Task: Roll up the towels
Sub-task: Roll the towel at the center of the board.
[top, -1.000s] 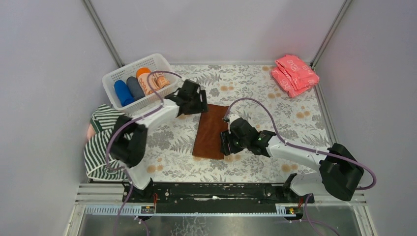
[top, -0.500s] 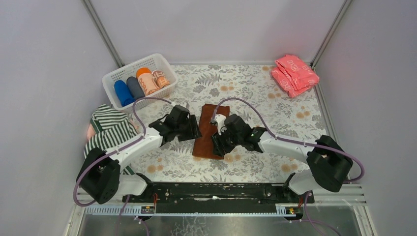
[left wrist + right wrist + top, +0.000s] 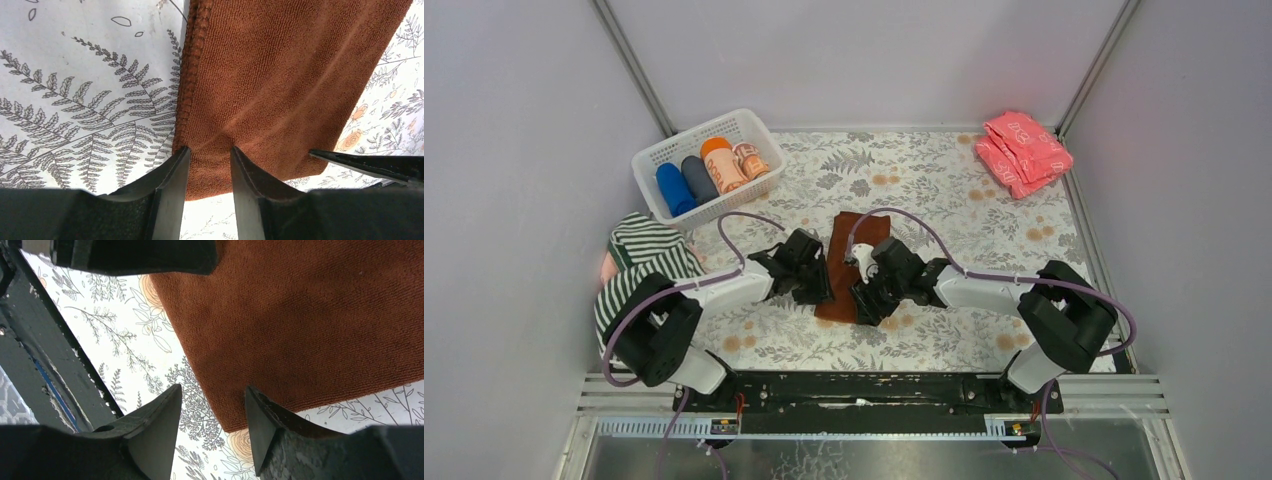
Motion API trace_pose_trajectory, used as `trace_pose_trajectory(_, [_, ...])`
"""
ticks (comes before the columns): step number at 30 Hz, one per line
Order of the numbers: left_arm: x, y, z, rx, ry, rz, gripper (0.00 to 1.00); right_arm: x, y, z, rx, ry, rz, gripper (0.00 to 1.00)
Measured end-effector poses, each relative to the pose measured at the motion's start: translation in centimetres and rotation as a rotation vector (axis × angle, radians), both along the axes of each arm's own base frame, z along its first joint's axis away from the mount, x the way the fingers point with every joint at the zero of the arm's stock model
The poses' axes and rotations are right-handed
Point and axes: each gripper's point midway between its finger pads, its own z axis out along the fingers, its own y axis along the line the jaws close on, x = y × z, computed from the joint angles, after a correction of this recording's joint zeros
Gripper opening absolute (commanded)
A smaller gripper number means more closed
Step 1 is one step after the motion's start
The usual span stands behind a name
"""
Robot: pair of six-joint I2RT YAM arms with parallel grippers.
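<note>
A rust-brown towel lies spread flat on the patterned desk, near the middle, with its long side running away from the arm bases. Both arms reach in low over its near end.

The left tool sits at the near-left corner. In the left wrist view its fingers are parted, not clenched. The stitched side hem of the towel runs down toward the gap between them, and the tips rest at the cloth's near edge. Faint creases fan out from that spot. Nothing is grasped.

The right tool is at the near-right corner, just beside the left one. In the right wrist view its fingers are also spread. The corner of the towel lies flat on the desk in the gap between them, and this tool is released too. The left tool shows as a dark block along the top of that view.

A dark-and-white striped towel is heaped at the desk's left edge, and a sliver of pink towel peeks out beside it. In the far-left corner a white basket holds several rolls, blue, grey and orange. A stack of pink towels rests in the far-right corner, well apart from the arms.
</note>
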Motion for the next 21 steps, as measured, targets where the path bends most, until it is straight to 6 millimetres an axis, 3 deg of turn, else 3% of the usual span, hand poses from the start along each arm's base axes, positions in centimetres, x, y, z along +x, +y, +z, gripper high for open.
trace_pose_trajectory(8, [1.1,0.2,-0.1,-0.003,0.013,0.025,0.36,-1.1,0.4,0.4,-0.044,-0.021,0.062,0.56])
trace_pose_trajectory(15, [1.6,0.5,0.0,0.01,-0.01,0.013,0.38,-0.2,1.6,1.6,-0.081,-0.136,0.09,0.56])
trace_pose_trajectory(21, [1.8,0.8,-0.1,0.019,-0.021,0.006,0.38,0.0,1.6,0.0,-0.183,-0.188,0.119,0.54])
